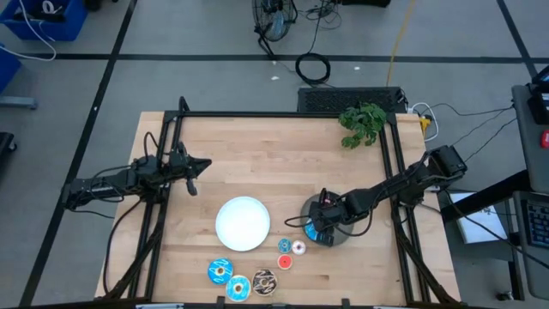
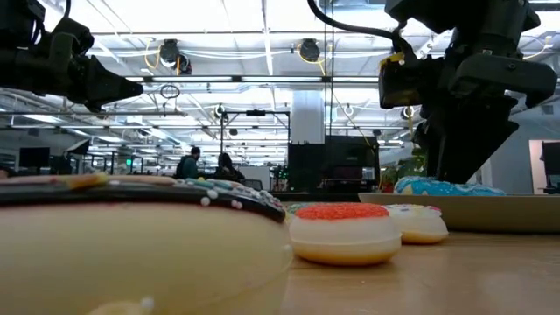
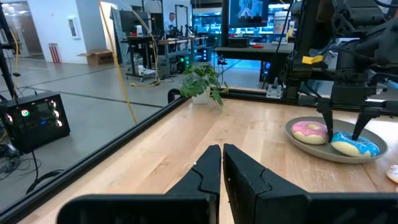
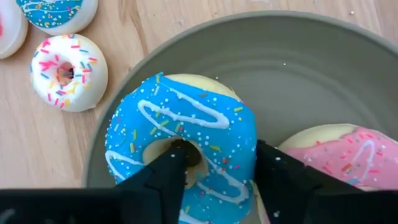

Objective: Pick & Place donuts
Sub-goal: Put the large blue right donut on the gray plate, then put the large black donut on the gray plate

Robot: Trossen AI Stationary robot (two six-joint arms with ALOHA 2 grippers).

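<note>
Right end effector [image 4: 214, 171] over the grey plate [image 4: 323, 68], straddling a blue-iced donut [image 4: 186, 146].
Its fingers stand parted — one in the donut's hole, the other outside the ring beside the pink donut [image 4: 339, 155] — and the donut lies on the plate, not lifted. Just beyond the plate rim sits a white sprinkled donut [image 4: 68, 71]; more donuts [image 1: 244, 279] lie on the desk [image 1: 257, 154] nearby. The left end effector [image 3: 221, 165] waits well apart — fingers closed, empty.
</note>
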